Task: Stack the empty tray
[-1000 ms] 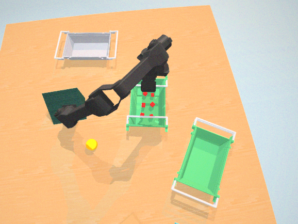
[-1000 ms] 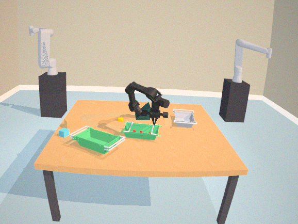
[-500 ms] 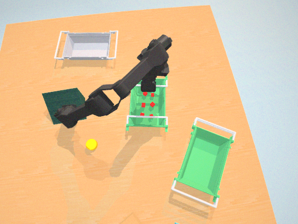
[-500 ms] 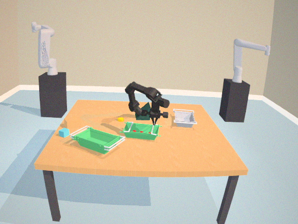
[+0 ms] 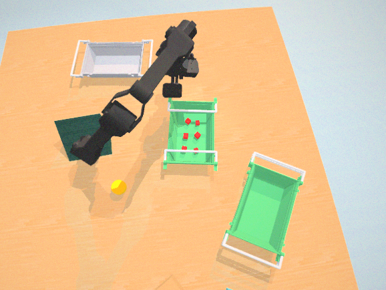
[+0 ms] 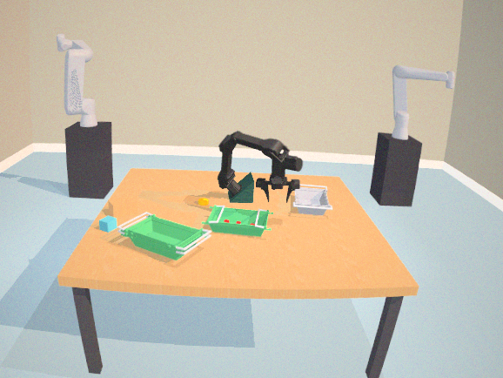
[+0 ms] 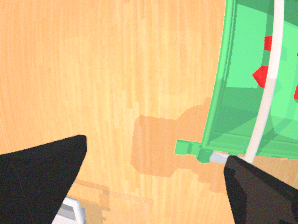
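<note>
The loaded green tray (image 5: 208,133) (image 6: 237,228) (image 7: 240,105) holds several red blocks (image 5: 198,135) (image 6: 238,222) (image 7: 261,76). Its two white bars lie inward across its top, one near each end: the arm-side bar (image 5: 191,111) (image 6: 261,219) (image 7: 272,70) and the other bar (image 5: 190,152) (image 6: 220,215). An empty green tray (image 5: 262,207) (image 6: 161,232) stands apart, with its bars out past its ends. My gripper (image 6: 278,201) (image 7: 157,155) is open and empty, above the table beyond the loaded tray's arm-side end. In the wrist view its right finger overlaps that tray's corner.
A grey empty tray (image 5: 113,63) (image 6: 311,198) with outswung bars stands beyond the gripper. A dark green wedge (image 5: 78,128) (image 6: 247,192) is by the arm's base. A yellow object (image 5: 118,187) (image 6: 204,201) and a blue cube (image 6: 108,224) stand on the table.
</note>
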You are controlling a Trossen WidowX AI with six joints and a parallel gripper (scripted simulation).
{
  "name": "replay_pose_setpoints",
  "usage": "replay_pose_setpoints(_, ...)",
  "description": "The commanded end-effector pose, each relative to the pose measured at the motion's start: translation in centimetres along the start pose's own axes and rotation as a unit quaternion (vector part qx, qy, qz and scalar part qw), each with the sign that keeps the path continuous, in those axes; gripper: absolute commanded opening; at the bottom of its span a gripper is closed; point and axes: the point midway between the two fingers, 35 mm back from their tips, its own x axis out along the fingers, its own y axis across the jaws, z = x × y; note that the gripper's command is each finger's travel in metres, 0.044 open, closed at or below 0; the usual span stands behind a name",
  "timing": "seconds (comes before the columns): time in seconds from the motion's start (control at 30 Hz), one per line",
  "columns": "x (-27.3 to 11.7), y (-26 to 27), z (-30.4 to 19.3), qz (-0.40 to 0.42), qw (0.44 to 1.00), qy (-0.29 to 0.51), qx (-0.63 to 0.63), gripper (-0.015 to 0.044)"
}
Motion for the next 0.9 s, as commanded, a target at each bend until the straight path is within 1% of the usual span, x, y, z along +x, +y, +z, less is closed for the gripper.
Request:
replay_pose_setpoints(0.0, -0.4, 3.8, -6.0, 0.004, 1.0, 0.008, -0.01, 0.044)
replay_pose_setpoints(0.2, -0.4, 7.6, -16.1, 0.005, 1.0, 0.014, -0.013, 0.044)
replay_pose_setpoints(0.37, 0.8, 8.5, -24.6, -0.014, 1.0, 0.014, -0.014, 0.044)
replay_pose_setpoints(0.43, 1.4, 8.4, -26.9, -0.022, 1.0, 0.013, -0.012, 0.044)
replay_pose_setpoints(0.7, 1.6, 8.4, -27.3, -0.023, 1.0, 0.012, -0.012, 0.044)
replay_pose_setpoints(0.87, 3.0, 8.5, -27.3, -0.023, 1.0, 0.012, -0.012, 0.044)
